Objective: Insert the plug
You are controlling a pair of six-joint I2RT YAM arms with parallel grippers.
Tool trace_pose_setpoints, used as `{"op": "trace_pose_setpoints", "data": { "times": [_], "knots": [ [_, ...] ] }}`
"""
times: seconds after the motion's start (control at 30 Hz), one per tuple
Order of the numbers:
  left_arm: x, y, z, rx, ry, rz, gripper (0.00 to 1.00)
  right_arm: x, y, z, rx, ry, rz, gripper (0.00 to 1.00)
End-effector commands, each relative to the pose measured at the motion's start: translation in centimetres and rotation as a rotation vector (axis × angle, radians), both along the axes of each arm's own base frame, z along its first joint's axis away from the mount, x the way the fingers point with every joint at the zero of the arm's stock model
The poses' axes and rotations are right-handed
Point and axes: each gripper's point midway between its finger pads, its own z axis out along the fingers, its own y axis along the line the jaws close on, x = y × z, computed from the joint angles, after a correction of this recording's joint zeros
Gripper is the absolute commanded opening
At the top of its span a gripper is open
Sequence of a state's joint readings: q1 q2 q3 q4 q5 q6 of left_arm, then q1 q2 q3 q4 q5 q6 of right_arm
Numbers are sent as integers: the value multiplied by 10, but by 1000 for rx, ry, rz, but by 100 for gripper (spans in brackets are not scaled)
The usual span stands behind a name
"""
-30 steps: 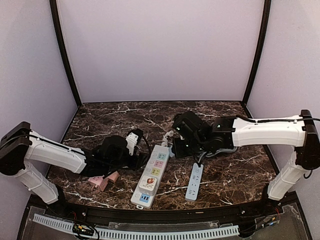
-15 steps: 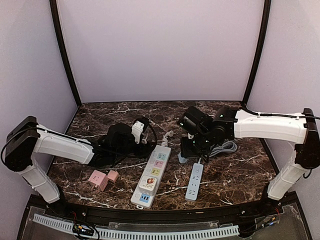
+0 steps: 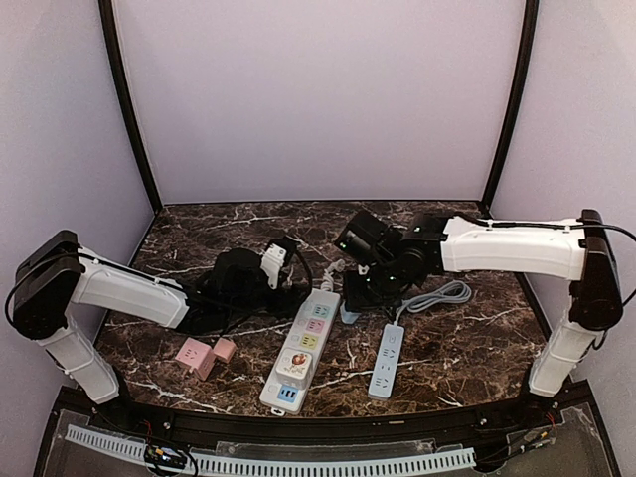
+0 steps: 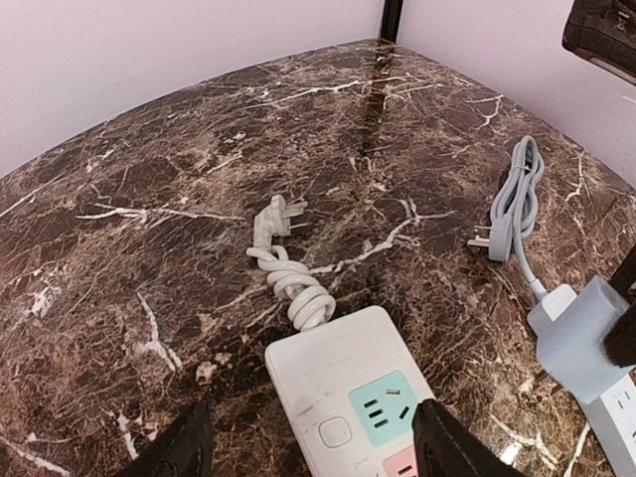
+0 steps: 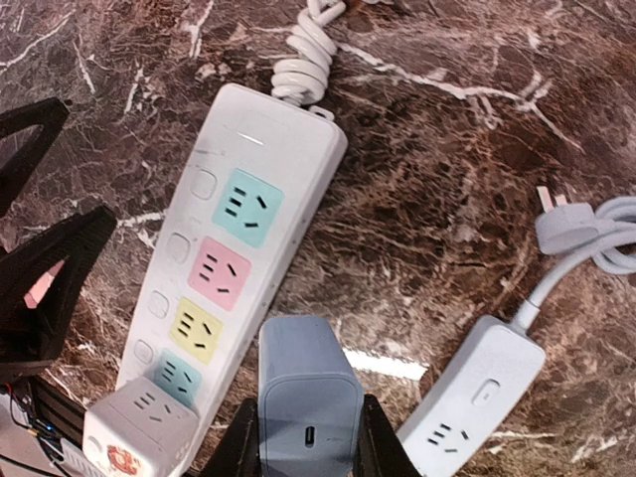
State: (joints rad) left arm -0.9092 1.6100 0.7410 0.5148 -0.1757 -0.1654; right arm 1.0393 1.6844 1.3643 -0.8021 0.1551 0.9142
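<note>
**Task item.** The pale blue-grey block plug (image 5: pixel 308 383) is clamped between the right fingers (image 5: pixel 376 447), which are closed on its two flat sides. It hangs just above the bench beside the long white power strip with coloured sockets (image 5: pixel 234 268), close to that strip's far-end teal and pink sockets. I judge it to be a light, rigid plastic body with smooth, rather slippery faces. The flat sides are the correct place to hold it, square on, so that it cannot twist while the pins are pressed home. The pins are not visible.

**Left arm.** The left fingers (image 4: pixel 184 452) stand well apart on either side of the strip's far end and grip nothing. They appear placed to steady the strip, which is likely to slide on the polished brown marble bench (image 3: pixel 467 348).

**Surroundings, near to far.**
- A white cube adapter with a sticker (image 5: pixel 139 432) occupies the nearest socket, and the blue socket beside it looks cramped.
- Pink blocks (image 3: pixel 204 355) lie off to the left, clear of the work.
- A slim white strip (image 5: pixel 467 397) lies just beside the plug on the right.
- A looped grey cable (image 4: pixel 512 199) lies beyond the plug.
- A curled white lead (image 4: pixel 288 288) runs from the strip's far end.
</note>
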Motion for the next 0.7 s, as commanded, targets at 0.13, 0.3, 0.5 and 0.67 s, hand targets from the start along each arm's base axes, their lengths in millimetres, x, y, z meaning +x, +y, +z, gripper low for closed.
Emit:
{"op": "trace_pose_setpoints", "data": {
  "times": [0.13,0.3,0.5,0.67],
  "knots": [
    [20,42,-14,-8,64,133,65,40,50,11,127,-108,-44,0],
    [25,55,-25,34,99,183,64,46,65,-6,143,-92,-50,0],
    [27,67,-43,11,192,286,55,49,63,-15,128,-105,-66,0],
    [11,90,-74,-99,266,405,50,48,60,-15,145,-114,-64,0]
  ]
}}
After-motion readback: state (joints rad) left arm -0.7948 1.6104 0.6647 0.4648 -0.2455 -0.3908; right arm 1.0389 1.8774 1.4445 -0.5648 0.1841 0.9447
